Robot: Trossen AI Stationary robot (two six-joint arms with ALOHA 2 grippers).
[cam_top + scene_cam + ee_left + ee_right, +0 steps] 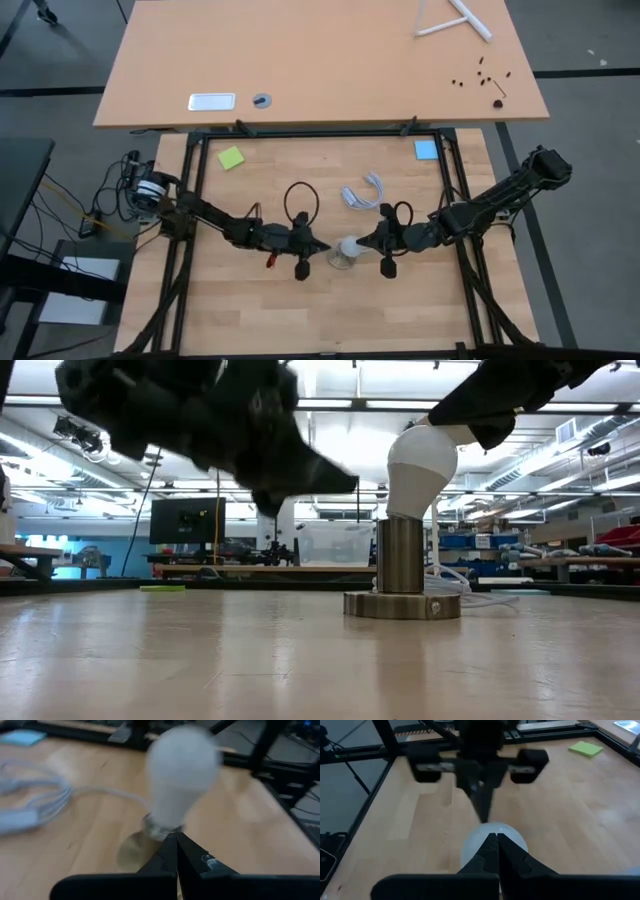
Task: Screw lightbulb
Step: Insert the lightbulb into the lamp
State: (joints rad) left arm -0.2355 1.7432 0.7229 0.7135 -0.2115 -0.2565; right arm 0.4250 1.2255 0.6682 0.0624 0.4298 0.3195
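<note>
The white frosted lightbulb stands with its screw end in the metal socket, leaning a little, near the table's middle. From the table's left, my left gripper comes in shut, and its tips stand by the bulb's neck. From the right, my right gripper is also shut, its tips at the bulb's round top. The socket's flat base rests on the wooden table. My right gripper has its shut fingertips against the upper side of the bulb's round top, slanting down from the table's right. The bulb stays seated in the socket, tilted. My left gripper points its shut tips at the bulb's neck; whether they touch it I cannot tell.
The socket's white cord lies coiled behind the bulb. A green note and a blue note lie at the far corners inside the black frame. A second table stands beyond it.
</note>
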